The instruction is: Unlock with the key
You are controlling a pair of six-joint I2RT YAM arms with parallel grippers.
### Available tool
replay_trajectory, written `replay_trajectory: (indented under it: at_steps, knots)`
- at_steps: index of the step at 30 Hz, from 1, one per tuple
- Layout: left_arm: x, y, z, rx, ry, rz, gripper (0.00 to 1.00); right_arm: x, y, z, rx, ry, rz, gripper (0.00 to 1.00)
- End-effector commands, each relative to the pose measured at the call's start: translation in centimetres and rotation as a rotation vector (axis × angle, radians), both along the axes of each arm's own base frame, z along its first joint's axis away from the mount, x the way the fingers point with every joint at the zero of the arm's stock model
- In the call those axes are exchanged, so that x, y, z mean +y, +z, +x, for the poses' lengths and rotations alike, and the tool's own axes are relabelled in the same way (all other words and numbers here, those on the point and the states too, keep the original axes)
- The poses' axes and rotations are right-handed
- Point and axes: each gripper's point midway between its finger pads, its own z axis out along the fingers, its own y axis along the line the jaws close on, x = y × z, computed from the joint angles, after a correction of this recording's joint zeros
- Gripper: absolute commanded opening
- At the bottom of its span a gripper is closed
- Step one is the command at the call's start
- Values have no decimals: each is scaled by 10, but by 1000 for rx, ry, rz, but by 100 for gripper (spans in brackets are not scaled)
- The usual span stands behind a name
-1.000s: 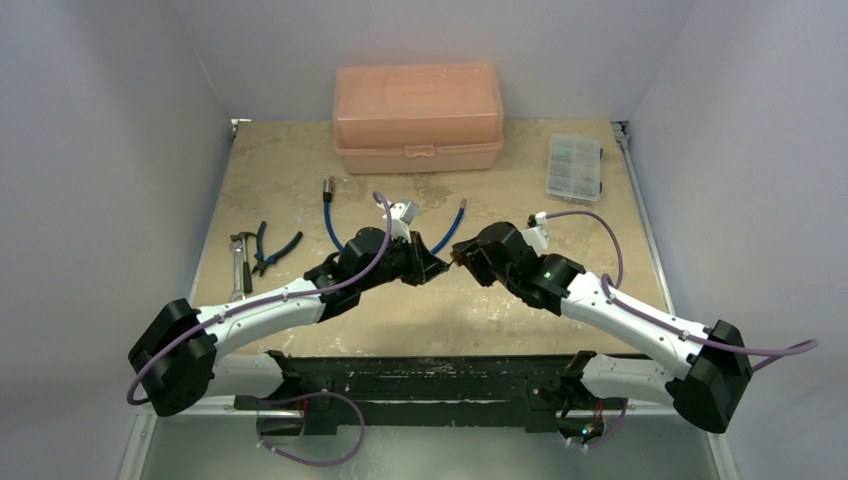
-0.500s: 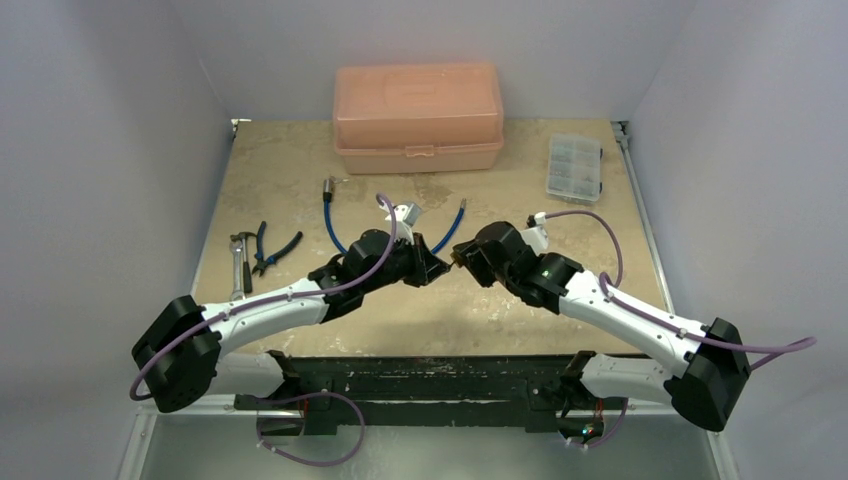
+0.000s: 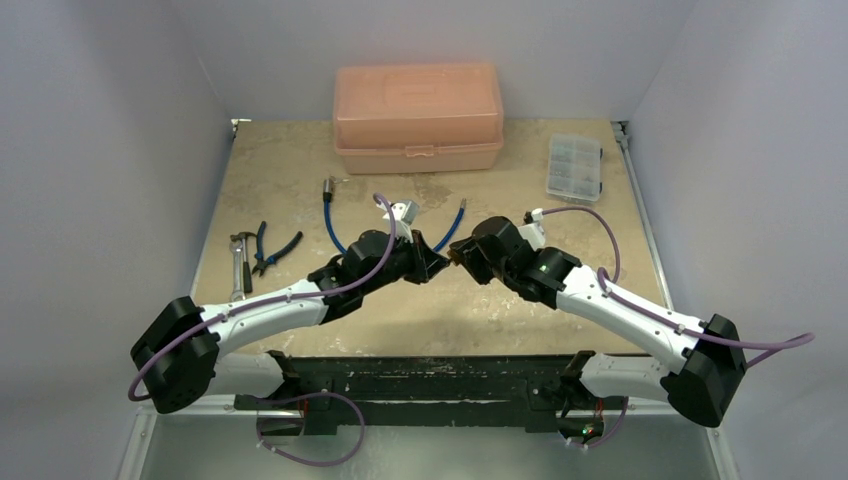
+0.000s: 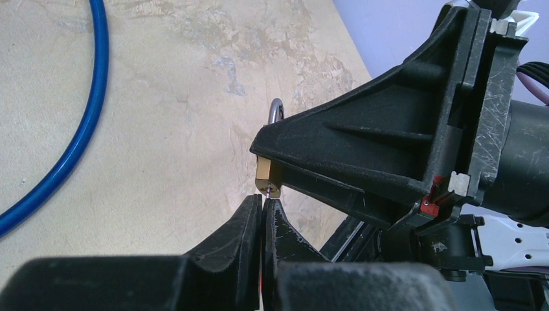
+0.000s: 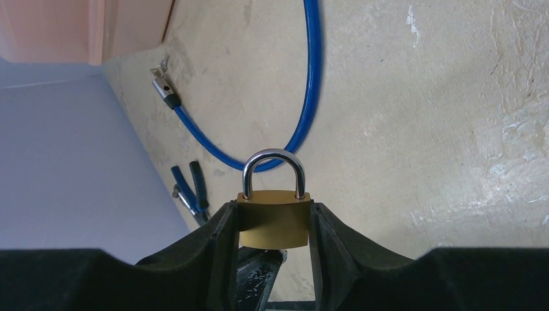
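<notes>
First, the containers. We note a peach plastic box point(image 3: 418, 118) at the far edge of the table point(image 3: 290, 160). Its lid is down, so its contents cannot be seen. To its right lies a clear compartment case point(image 3: 575, 168), also shut. No items show through it.

The right gripper point(image 5: 273, 206) clamps the brass padlock point(image 5: 273, 223) by its two side faces. The shackle point(image 5: 273, 162) is seated in the body and points away from the wrist. The left gripper point(image 4: 262, 202) has its fingers pressed together on the key point(image 4: 266, 192). We see only a thin silver sliver of it between the fingertips and the underside of the padlock, touching that face. The rest of the key is hidden inside the fingers, and we cannot tell how far it has entered.

In the top view the two grippers meet over the table's middle and cover both padlock and key. The blue cable point(image 3: 330, 228) passes under the left arm, which covers its middle. Pliers point(image 3: 275, 250) and a grey metal tool point(image 3: 240, 265) lie near the left edge, well apart from the grippers.
</notes>
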Motion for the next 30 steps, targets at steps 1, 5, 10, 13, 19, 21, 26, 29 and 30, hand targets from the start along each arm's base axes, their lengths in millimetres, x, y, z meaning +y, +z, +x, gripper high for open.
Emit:
replay_trajectory:
  at_steps: [1,5,10,13,19,21,26,29,30]
  knots:
    - [6,20,12,-71,58,-41,0,18,34,-2,-36,32,101,0]
    - [7,22,10,-66,58,-48,0,17,35,-1,-48,31,95,0]
    - [6,28,8,-39,59,-93,0,21,41,-1,-77,56,115,0]
    - [4,35,6,-28,59,-128,0,21,46,0,-105,65,132,0]
    - [6,34,14,-34,99,-123,0,26,49,-4,-92,88,151,0]
    - [2,34,17,-37,96,-132,0,32,46,-7,-70,105,172,0]
    - [-1,39,22,-50,109,-158,0,39,48,-14,-52,131,202,0]
    - [3,44,27,-68,145,-163,0,42,49,-17,-43,143,217,0]
    - [5,44,30,-74,164,-161,0,43,49,-20,-36,151,224,0]
